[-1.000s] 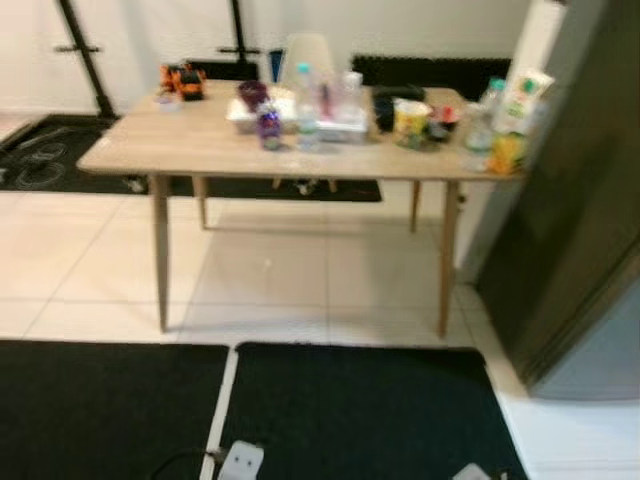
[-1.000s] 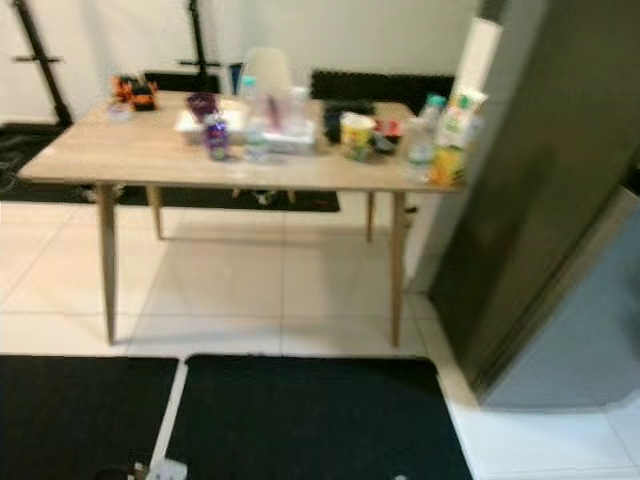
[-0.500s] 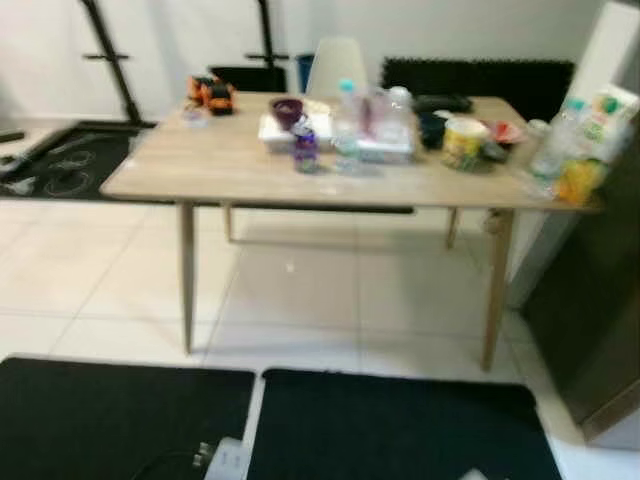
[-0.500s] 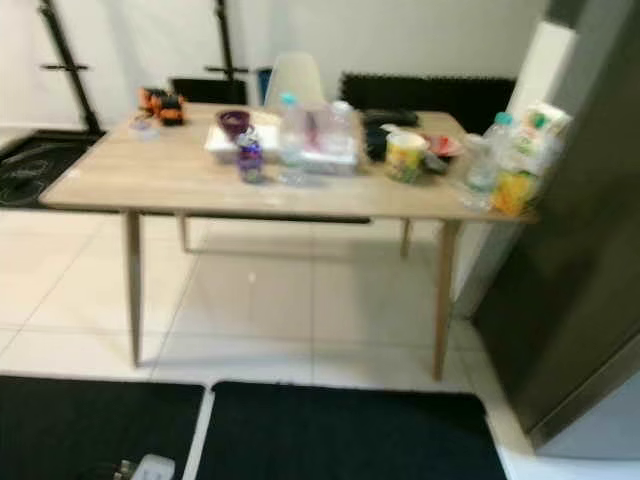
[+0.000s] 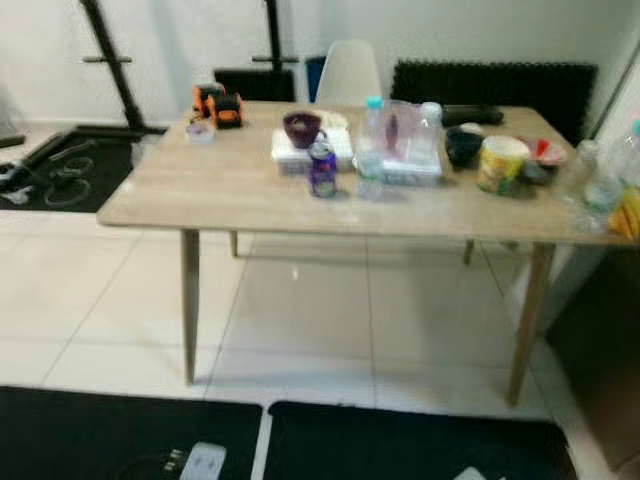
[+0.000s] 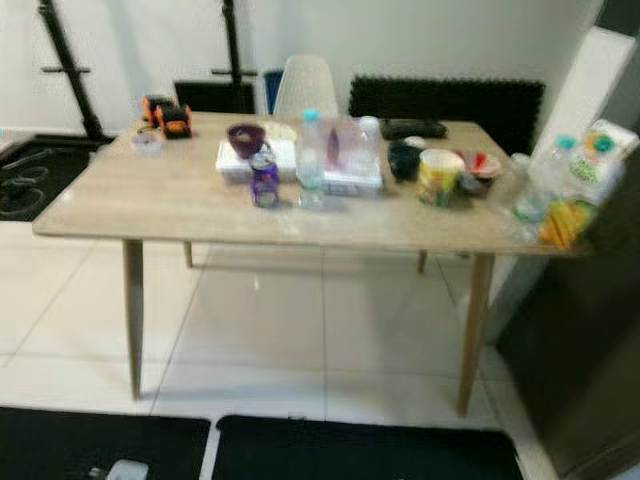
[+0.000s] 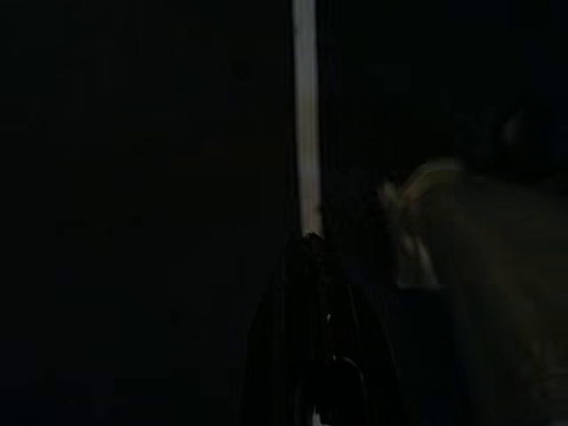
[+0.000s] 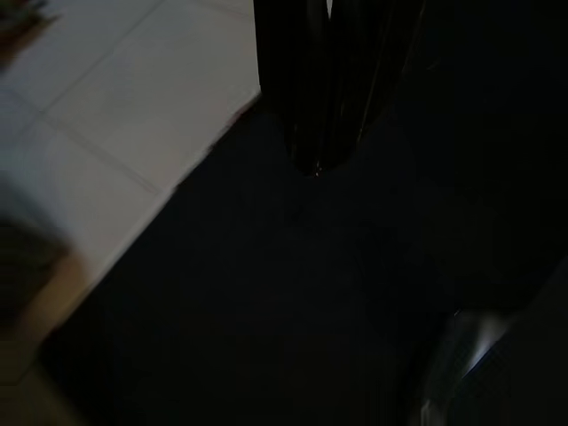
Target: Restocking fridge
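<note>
1. Left end effector (image 7: 312,257): hanging in deep shade over a dark mat, black fingers pressed together to a single tip, a pale strip of floor running just beyond.
2. Right end effector (image 8: 327,133): hanging above the black mat (image 8: 293,293) at its border with the pale floor tiles (image 8: 106,98), fingers closed together, nothing between them.
3. Wooden surface (image 6: 180,215): standing ahead on four slanted legs, well apart from both end effectors, taken here as the landmark.
4. Near the middle of the surface: purple can (image 6: 265,180) upright, clear water bottle (image 6: 311,160) just beside it, white tray (image 6: 235,160) behind carrying a dark purple bowl (image 6: 245,138).
5. Toward the right part of the surface: yellow tub (image 6: 440,177), a black bowl (image 6: 404,158) behind it, a red dish (image 6: 482,162) alongside.
6. At the right edge of the surface: second bottle (image 6: 535,190) and a juice carton (image 6: 585,170), blurred.
7. Far left corner of the surface: orange and black toy (image 6: 165,112).
8. Behind the surface: white chair (image 6: 305,88).
9. Right of the surface: dark fridge (image 6: 590,330), carton close against it.
</note>
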Robot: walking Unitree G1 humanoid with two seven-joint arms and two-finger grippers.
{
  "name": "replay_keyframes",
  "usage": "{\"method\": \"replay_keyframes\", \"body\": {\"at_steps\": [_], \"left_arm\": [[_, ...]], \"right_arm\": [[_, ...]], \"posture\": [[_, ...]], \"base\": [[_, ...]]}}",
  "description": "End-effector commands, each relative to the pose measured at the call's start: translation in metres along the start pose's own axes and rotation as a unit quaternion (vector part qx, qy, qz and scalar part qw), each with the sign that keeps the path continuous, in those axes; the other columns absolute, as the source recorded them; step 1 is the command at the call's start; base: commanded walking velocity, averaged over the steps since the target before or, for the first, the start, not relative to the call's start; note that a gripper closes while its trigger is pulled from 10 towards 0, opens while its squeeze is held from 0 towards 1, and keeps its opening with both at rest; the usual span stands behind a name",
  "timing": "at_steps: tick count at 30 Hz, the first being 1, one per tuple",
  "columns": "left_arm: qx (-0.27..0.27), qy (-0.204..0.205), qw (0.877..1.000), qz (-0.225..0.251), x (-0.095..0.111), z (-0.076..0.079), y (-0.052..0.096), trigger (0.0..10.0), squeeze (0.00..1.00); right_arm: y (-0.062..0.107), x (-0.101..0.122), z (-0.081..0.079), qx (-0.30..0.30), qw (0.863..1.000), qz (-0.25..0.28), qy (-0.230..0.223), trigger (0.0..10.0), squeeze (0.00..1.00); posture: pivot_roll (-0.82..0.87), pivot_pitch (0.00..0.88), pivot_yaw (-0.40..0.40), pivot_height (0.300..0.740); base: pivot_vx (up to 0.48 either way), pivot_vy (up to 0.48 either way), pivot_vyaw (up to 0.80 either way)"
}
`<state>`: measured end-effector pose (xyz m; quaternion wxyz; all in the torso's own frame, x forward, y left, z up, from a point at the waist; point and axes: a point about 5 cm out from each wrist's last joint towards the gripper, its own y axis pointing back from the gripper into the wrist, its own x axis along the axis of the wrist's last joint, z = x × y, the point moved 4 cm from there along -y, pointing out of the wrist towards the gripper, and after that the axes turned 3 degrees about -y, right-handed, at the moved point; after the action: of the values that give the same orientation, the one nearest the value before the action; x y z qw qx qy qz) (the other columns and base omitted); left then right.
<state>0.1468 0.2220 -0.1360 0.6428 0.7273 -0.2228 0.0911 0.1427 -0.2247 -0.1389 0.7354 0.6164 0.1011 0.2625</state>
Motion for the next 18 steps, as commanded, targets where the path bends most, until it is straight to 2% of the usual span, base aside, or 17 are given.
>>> {"method": "replay_keyframes", "body": {"at_steps": [1, 4, 10, 18], "left_arm": [[-0.006, -0.004, 1.0, -0.01, -0.005, 0.005, 0.0, 10.0, 0.0], [-0.023, -0.012, 1.0, -0.006, -0.001, 0.019, -0.001, 10.0, 0.0], [-0.03, -0.016, 0.999, -0.002, 0.001, 0.025, -0.002, 10.0, 0.0], [-0.024, -0.029, 0.999, -0.001, 0.003, 0.024, -0.002, 10.0, 0.0]], "right_arm": [[-0.001, 0.0, -0.006, 0.005, 1.0, 0.002, -0.006, 10.0, 0.0], [-0.001, -0.002, -0.009, 0.009, 1.0, -0.001, -0.007, 10.0, 0.0], [-0.001, -0.003, -0.012, 0.013, 1.0, 0.0, -0.011, 10.0, 0.0], [-0.001, -0.001, -0.014, 0.012, 1.0, 0.008, -0.014, 10.0, 0.0]], "posture": [[-0.08, 0.0, -0.021, 0.74], [-0.08, 0.0, -0.021, 0.74], [-0.08, 0.0, -0.021, 0.74], [-0.08, 0.0, -0.007, 0.74]], "base": [[0.36, 0.0, 0.0], [0.202, 0.0, -0.51], [0.0, 0.0, -0.77], [0.0, -0.045, 0.0]]}}
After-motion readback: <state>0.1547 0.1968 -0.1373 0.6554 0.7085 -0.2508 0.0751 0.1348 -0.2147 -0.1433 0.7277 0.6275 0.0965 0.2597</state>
